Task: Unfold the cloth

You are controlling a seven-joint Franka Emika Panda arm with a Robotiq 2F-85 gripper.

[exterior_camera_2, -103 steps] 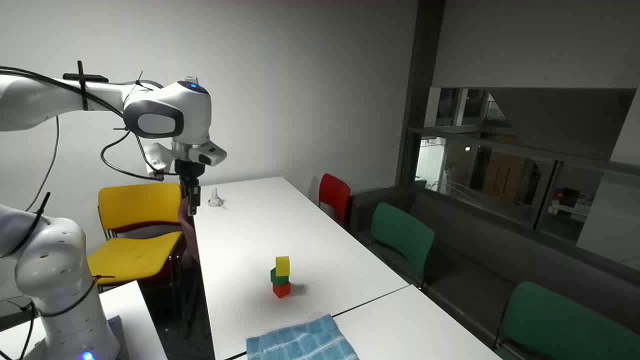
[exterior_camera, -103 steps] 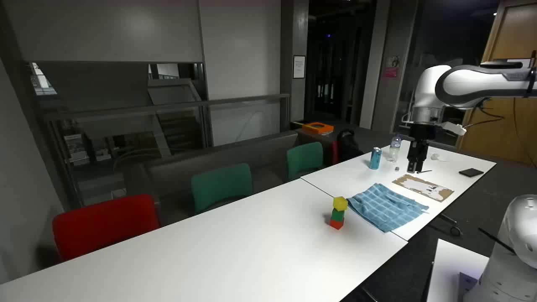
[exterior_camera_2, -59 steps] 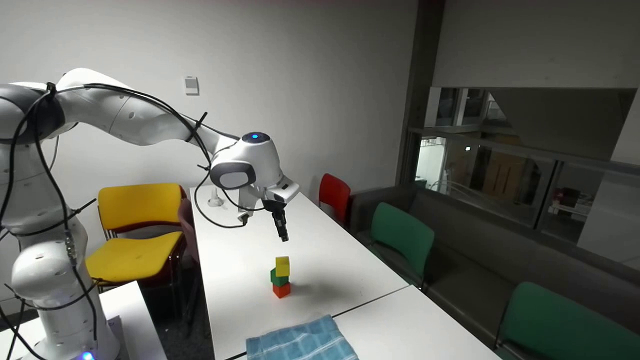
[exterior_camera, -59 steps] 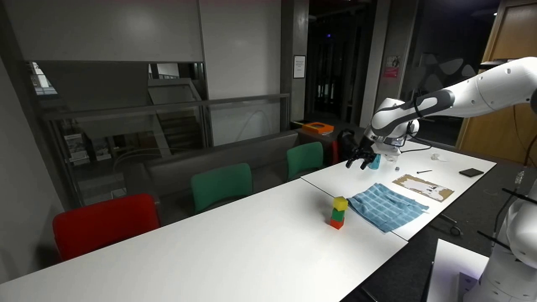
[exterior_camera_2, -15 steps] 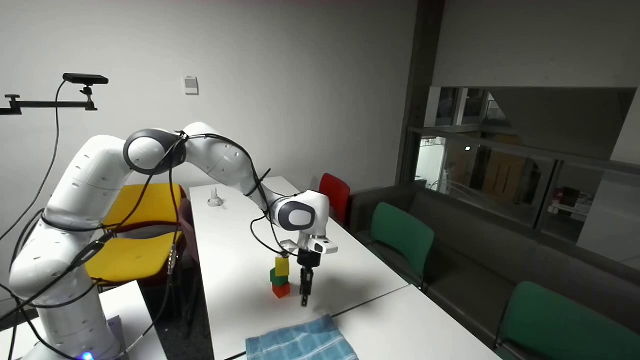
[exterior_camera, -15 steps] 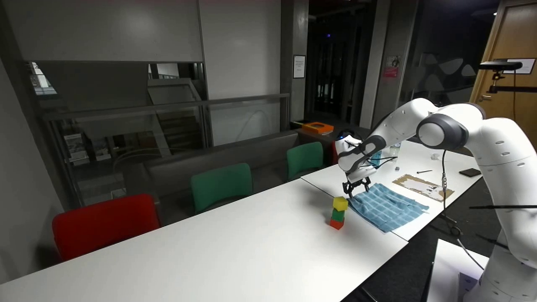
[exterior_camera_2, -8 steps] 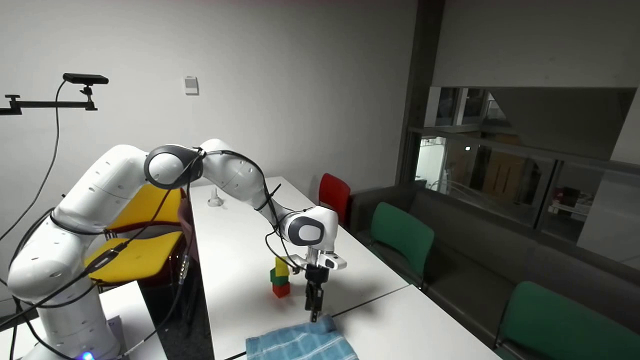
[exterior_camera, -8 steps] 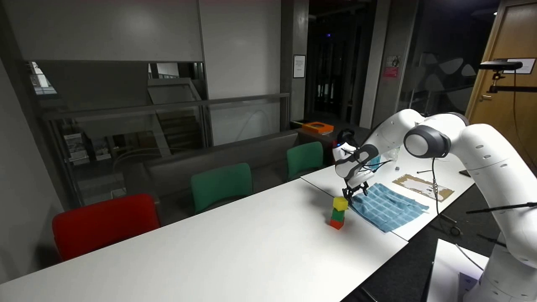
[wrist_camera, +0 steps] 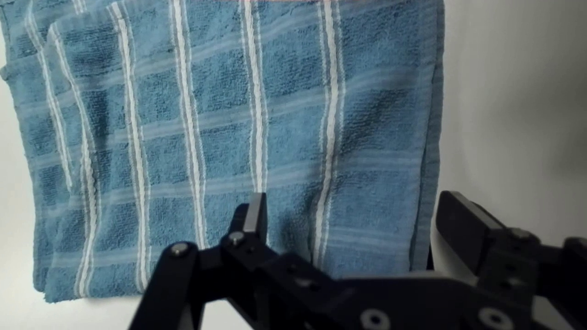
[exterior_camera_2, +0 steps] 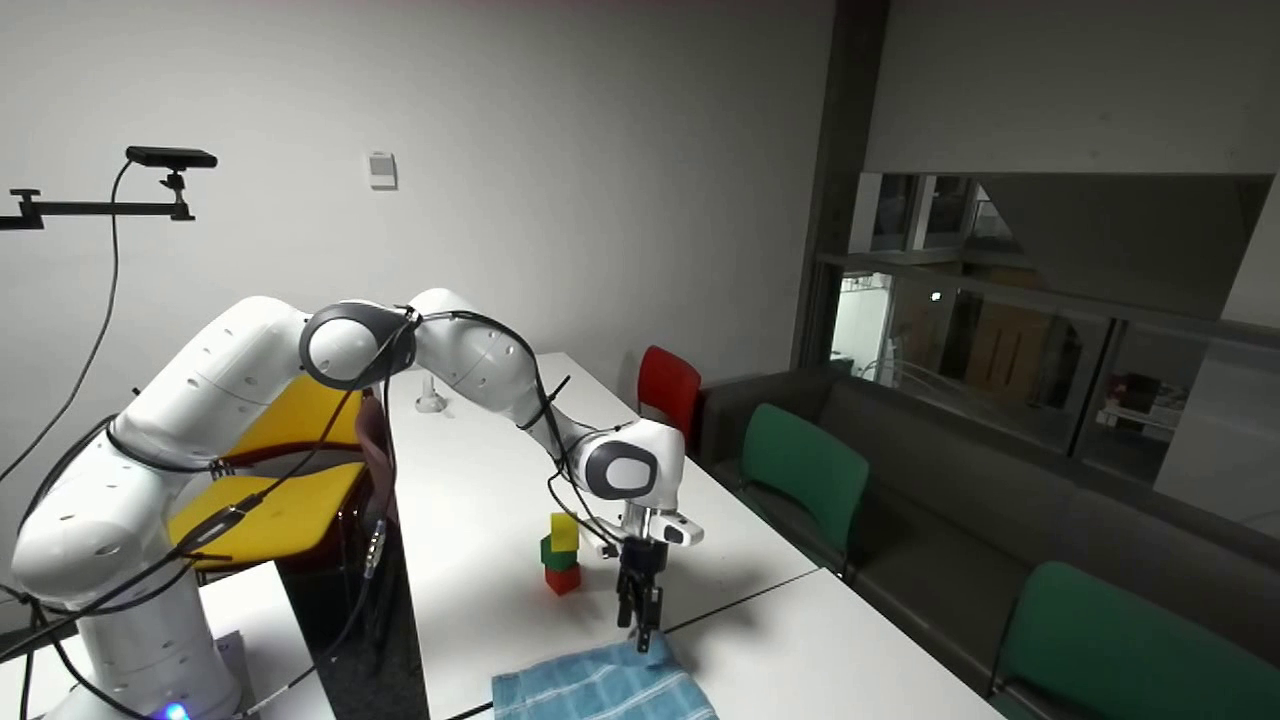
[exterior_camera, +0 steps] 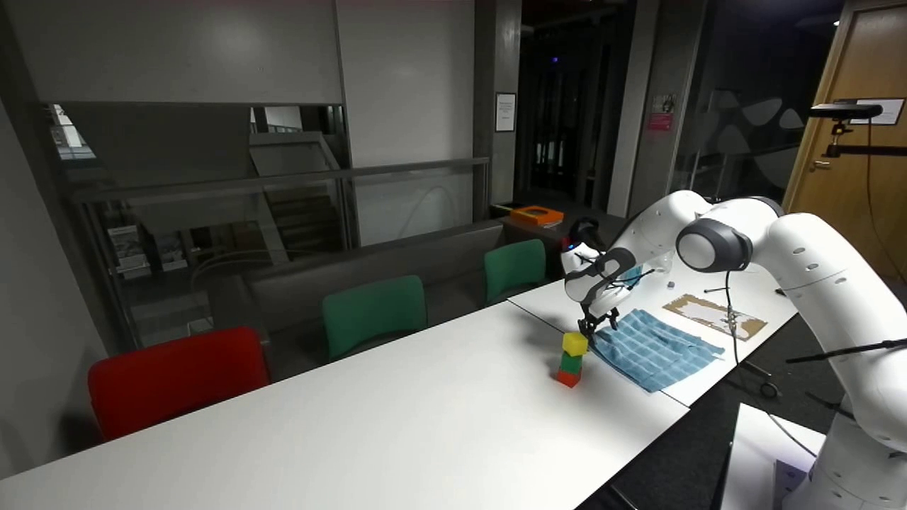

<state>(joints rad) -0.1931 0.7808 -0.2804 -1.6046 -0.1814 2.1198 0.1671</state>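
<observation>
1. Fingers spread wide apart. Wrist view, twelve at top: one shows at seven o'clock, over the cloth; its mate at four, by the cloth's three o'clock edge.
2. In an exterior view the gripper points down, tips at the cloth's one o'clock corner. Cannot tell whether they touch fabric.
3. Cloth lies on the white tables, across the seam where two meet. Blue, pale stripes crossing in a check. Creased; rumpled between the fingers. At its eight o'clock corner in the wrist view, one layer shows under another.
4. Blocks stand stacked, a little askew, near the cloth but apart from it: yellow on top, green in the middle, red at the foot. Nine o'clock from the cloth in an exterior view.
5. Arm: base at four o'clock in an exterior view, elbow high, forearm sloping down to the gripper.
6. Sheet, white with a ragged brown rim, lies near the cloth at two o'clock. Dark stick beyond it, toward one.
7. Yellow chair at eight o'clock, green chair at four, in an exterior view.
</observation>
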